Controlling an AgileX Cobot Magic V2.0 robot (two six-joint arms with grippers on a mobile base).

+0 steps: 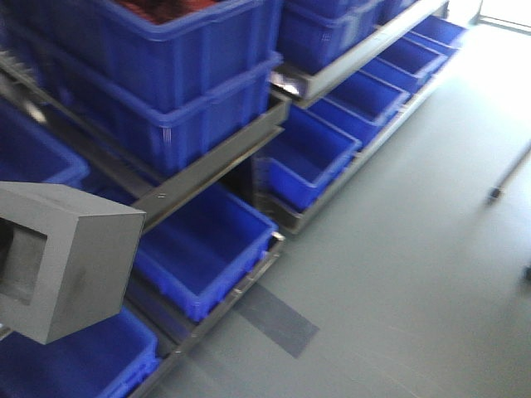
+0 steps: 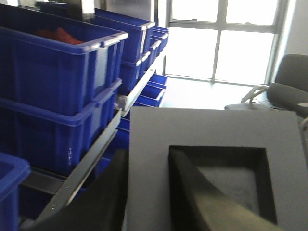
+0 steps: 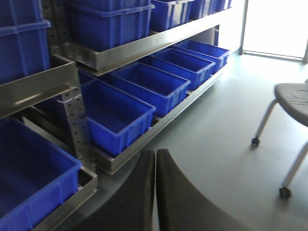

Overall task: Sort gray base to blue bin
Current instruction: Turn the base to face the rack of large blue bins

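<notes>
The gray base (image 1: pixel 75 265) is a matte gray block with a square recess, held in the air at the left in the front view. In the left wrist view my left gripper (image 2: pixel 149 155) is shut on the gray base (image 2: pixel 211 127). One finger (image 2: pixel 103 192) is outside its wall and the other (image 2: pixel 202 197) is in the recess. Open blue bins stand on the rack's lower shelf. One blue bin (image 1: pixel 207 240) is just right of the block and another (image 1: pixel 83 365) is below it. My right gripper (image 3: pixel 155 153) is shut and empty above the floor.
A metal rack (image 1: pixel 207 166) holds stacked blue bins on two levels along the left. One upper bin (image 2: pixel 57 36) has red items inside. A wheeled chair (image 3: pixel 293 96) stands at the right on the gray floor (image 1: pixel 398 274). Windows are at the back.
</notes>
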